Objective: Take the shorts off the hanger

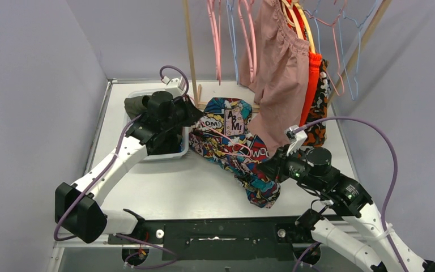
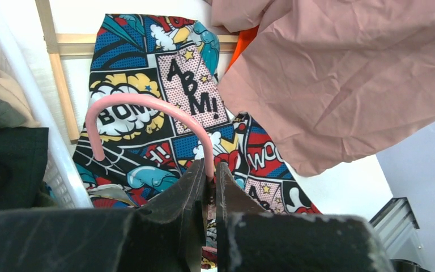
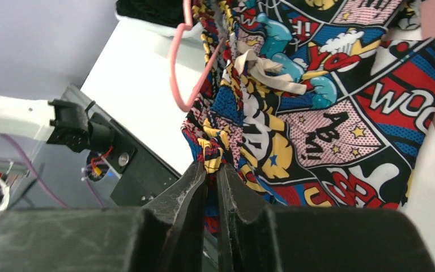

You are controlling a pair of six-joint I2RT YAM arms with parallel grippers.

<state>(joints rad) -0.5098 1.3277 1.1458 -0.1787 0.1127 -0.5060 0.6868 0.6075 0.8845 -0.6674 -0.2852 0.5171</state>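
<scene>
Where the comic-print shorts (image 1: pixel 232 147) lie spread across the bench (image 1: pixel 170 187), you have both tools on that one bundle. Your left tool (image 2: pixel 208 173) is closed almost fully, with only a thin gap, and it pinches the stem of the pink hanger (image 2: pixel 141 105), whose hook curves out over the printed cloth. Your right tool (image 3: pixel 210 170) is clamped just as tightly on the gathered waistband at the near-right end of the shorts. The hanger's near end is out of that waistband, just beyond its fingertips.

The bench is white and flat, closed in by grey walls on both sides of the shorts. A white bin (image 1: pixel 164 157) stands just left of the shorts, with dark and tan cloth piled in it. Behind them rises a wooden rack (image 1: pixel 191 45). From it hang the dusty pink shorts (image 1: pixel 280 79), the orange shorts (image 1: pixel 312 79) and the orange-black patterned shorts (image 1: pixel 320 107).

The hem of the dusty pink pair hangs over the far-right part of the comic print, close above your right tool. White bench surface shows on the near-left side of the shorts, up to the black base plate (image 1: pixel 221 232) at the front edge.
</scene>
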